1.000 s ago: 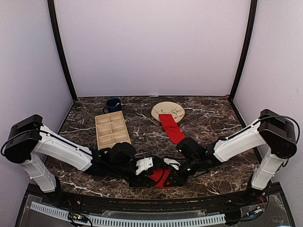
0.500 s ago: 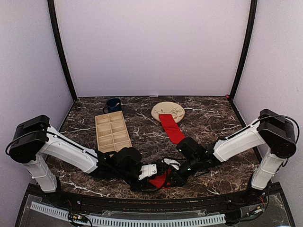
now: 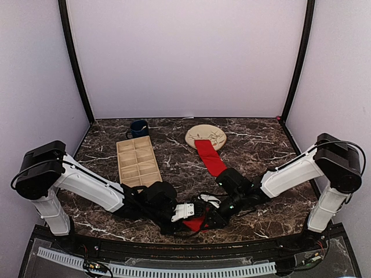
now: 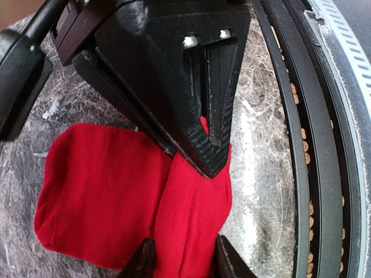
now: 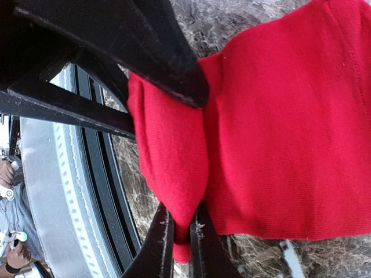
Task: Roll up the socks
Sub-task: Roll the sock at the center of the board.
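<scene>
One red sock (image 3: 197, 222) lay bunched on the marble table (image 3: 255, 147), well away from the plate (image 3: 203, 132) on the side toward the arm bases. It was folded into a raised ridge along its length. The second sock (image 3: 210, 157) lay flat and straight, its far end resting on the plate and the rest stretching from the plate toward the bunched one.

We saw both grippers meeting over the bunched sock, well apart from the plate. The right gripper (image 5: 181, 243) had its jaws nearly together, pinching a small tuck of the ridge at the sock's edge. The left gripper (image 4: 185, 263) faced it from the other side. Its fingers (image 4: 145, 263) stood a little apart on either side of the ridge, pressed against the fabric that filled the gap between them. The two grippers were just beside each other, almost touching.

A wooden tray (image 3: 119, 159) with compartments sat to the left of the plate. A dark blue mug (image 3: 138, 128) stood farther left of the plate, just behind the tray.
</scene>
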Robot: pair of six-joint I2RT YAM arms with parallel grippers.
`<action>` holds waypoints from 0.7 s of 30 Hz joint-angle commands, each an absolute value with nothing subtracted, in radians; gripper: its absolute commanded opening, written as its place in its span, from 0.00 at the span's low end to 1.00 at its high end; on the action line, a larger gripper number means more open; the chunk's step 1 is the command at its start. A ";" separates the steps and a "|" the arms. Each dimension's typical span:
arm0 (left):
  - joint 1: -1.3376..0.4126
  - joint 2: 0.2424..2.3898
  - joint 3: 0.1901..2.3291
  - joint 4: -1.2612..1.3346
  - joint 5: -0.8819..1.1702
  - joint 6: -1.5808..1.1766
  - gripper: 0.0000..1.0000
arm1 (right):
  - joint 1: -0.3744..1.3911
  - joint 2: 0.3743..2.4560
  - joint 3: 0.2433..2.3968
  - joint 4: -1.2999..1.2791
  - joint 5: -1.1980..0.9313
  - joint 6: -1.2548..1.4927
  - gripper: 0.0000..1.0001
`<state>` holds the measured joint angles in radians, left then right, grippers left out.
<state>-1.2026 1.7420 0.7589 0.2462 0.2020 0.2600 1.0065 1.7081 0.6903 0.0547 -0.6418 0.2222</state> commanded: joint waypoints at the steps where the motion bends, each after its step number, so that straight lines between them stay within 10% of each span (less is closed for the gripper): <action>1: -1.207 1.750 0.776 0.213 0.222 0.270 0.32 | 0.995 1.736 0.705 0.025 -0.651 0.213 0.00; 12: -1.207 1.753 0.778 0.194 0.247 0.272 0.22 | 0.987 1.743 0.717 0.009 -0.651 0.206 0.00; 21: -1.182 1.767 0.776 0.182 0.311 0.236 0.10 | 0.982 1.728 0.715 0.011 -0.635 0.212 0.24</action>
